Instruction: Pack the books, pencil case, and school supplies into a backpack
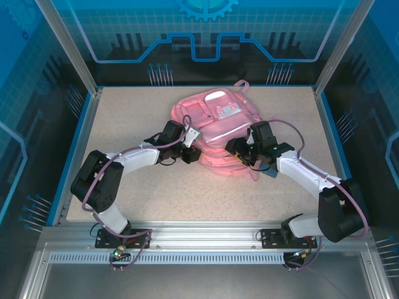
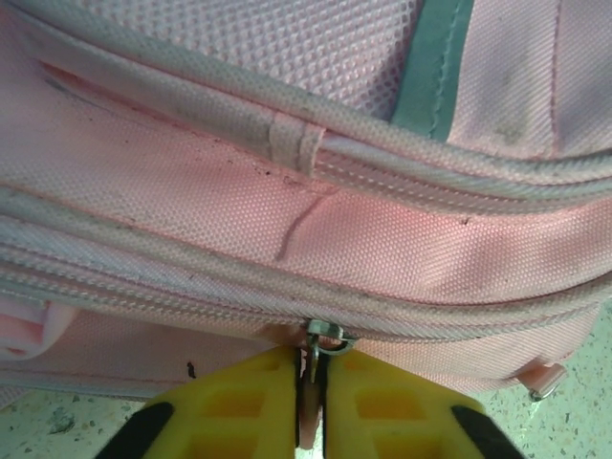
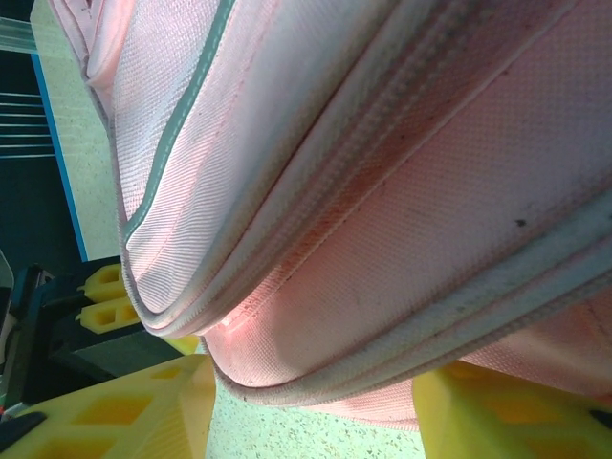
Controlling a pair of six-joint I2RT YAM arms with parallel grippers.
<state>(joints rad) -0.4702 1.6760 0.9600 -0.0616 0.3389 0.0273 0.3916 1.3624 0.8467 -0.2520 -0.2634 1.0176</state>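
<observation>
The pink backpack point(image 1: 215, 121) lies flat at the back middle of the table. My left gripper point(image 1: 189, 154) is at its near-left edge. In the left wrist view its yellow fingers point(image 2: 239, 411) are shut on the metal zipper pull point(image 2: 330, 337) of the backpack's point(image 2: 287, 210) lower zip. My right gripper point(image 1: 242, 154) is at the near-right edge. It point(image 3: 314, 387) stands open, and a piped fold of the backpack point(image 3: 382, 191) sits between its two yellow fingers point(image 3: 143, 411). The books, pencil case and school supplies are out of view.
The speckled table point(image 1: 187, 193) has free room in front of and to the left of the backpack. A blue rim point(image 1: 80, 134) and metal posts bound it. My left gripper's yellow fingers point(image 3: 105, 292) also appear in the right wrist view, close by.
</observation>
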